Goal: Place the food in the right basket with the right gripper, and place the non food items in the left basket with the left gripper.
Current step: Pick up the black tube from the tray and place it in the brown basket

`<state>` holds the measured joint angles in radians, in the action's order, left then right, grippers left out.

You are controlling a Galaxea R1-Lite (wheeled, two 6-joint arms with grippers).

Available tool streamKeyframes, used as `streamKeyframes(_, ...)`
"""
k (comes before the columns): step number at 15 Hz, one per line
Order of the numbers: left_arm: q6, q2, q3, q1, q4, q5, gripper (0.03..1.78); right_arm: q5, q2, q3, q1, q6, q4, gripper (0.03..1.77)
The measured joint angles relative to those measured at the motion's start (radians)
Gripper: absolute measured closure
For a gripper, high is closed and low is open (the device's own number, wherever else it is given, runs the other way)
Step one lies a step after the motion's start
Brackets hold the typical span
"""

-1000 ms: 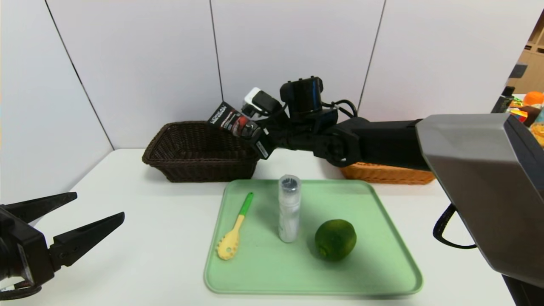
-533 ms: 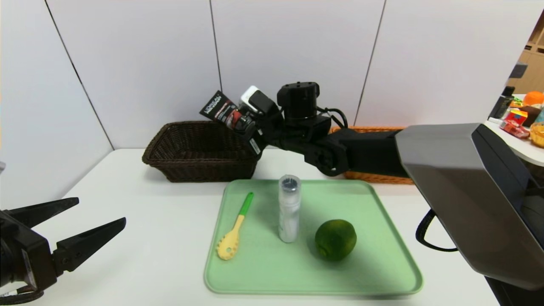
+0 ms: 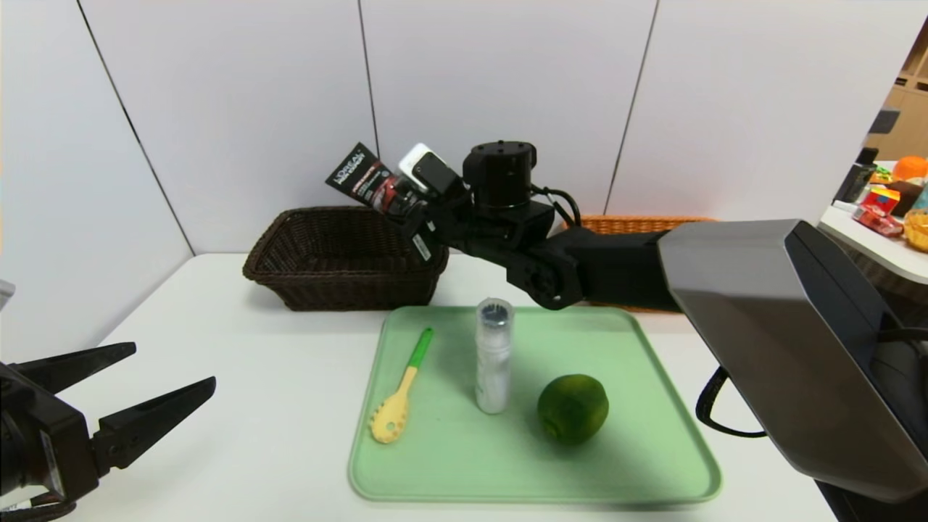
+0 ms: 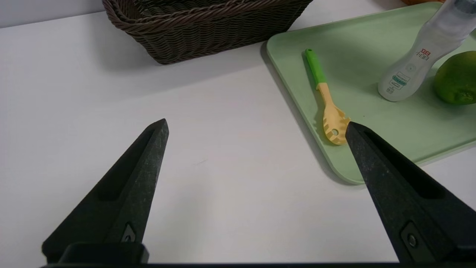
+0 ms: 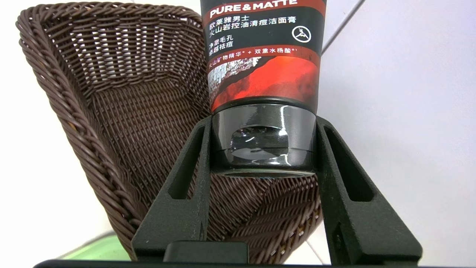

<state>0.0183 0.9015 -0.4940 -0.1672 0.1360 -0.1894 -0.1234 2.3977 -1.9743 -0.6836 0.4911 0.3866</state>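
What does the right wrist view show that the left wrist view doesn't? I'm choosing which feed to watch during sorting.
Only the right wrist view shows the right tool gripping the black cap of a face-wash tube, held above the dark basket's interior.

Only the left wrist view shows the open, empty left tool over the table, plus the yellow-green pasta spoon, white bottle and lime on the tray.

Both show the dark wicker basket and part of the green tray.

The white tabletop (image 3: pixel 239 377) carries a green tray (image 3: pixel 652 464) at its centre, a dark brown wicker basket (image 3: pixel 341 279) at eleven o'clock from it, and an orange basket (image 3: pixel 638 225) at one o'clock.
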Motion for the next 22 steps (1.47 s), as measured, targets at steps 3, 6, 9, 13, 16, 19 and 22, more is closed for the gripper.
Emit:
streamKeyframes(3, 0.001, 0.0, 0.005, 0.0, 0.0, 0.0, 0.12, -0.001, 0.024, 0.0, -0.002, 0.0, 0.019, 0.98)
streamKeyframes(6, 0.011, -0.002, 0.018, 0.001, 0.001, 0.002, 0.12, -0.006, 0.04, 0.0, 0.001, 0.001, 0.02, 0.98)
streamKeyframes(9, 0.014, -0.005, 0.028, 0.001, 0.002, 0.001, 0.12, -0.005, 0.05, 0.0, 0.005, 0.0, 0.02, 0.98)
streamKeyframes(13, 0.014, -0.009, 0.036, 0.002, 0.002, 0.001, 0.12, 0.001, 0.061, 0.0, 0.003, -0.001, 0.02, 0.98)
streamKeyframes(16, 0.014, -0.013, 0.044, 0.002, 0.003, 0.002, 0.12, 0.005, 0.067, 0.0, -0.001, 0.0, 0.023, 0.98)
streamKeyframes(19, 0.014, -0.017, 0.05, 0.003, 0.004, 0.003, 0.12, 0.01, 0.068, 0.001, -0.002, 0.0, 0.023, 0.98)
streamKeyframes(22, 0.013, -0.019, 0.052, 0.003, 0.004, 0.002, 0.12, 0.019, 0.068, 0.001, -0.002, 0.0, 0.023, 0.98)
